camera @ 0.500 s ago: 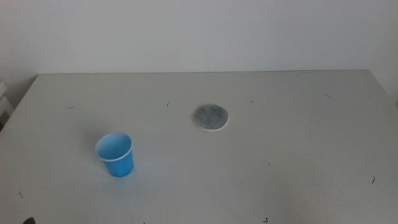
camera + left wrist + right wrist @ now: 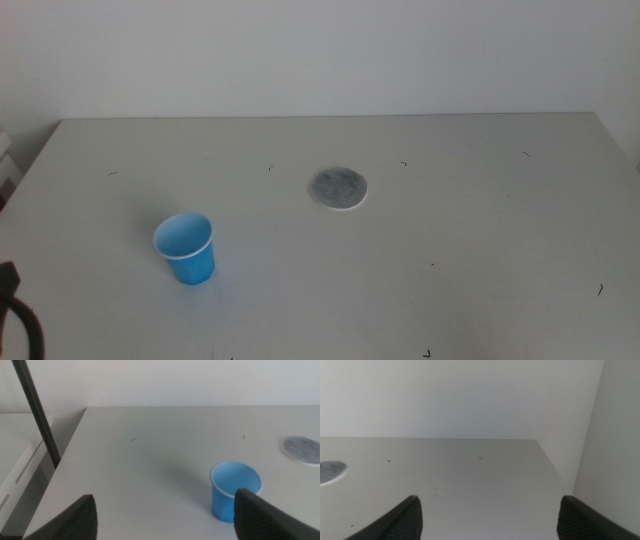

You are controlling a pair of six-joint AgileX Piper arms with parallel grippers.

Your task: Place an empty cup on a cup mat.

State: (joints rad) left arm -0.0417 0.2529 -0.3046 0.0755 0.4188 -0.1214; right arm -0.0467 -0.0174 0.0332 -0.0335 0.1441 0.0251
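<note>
Left gripper (image 2: 18, 315) newly raised.

1. The desk (image 2: 450, 230) lies open on every side of the cup (image 2: 185, 248); nothing crowds it.
2. The cup mat (image 2: 337, 189) lies well apart from the cup, with bare desk between them.
3. The left tool (image 2: 165, 515), jaws spread wide, hangs high near the desk's left edge, facing the cup with open surface ahead.
4. A dark slanted rod (image 2: 37, 415) stands off the desk's left side, beside that tool.
5. The right tool (image 2: 487, 515), jaws wide apart, faces bare desk, with a wall (image 2: 615, 435) past the desk's far edge on one side.
</note>
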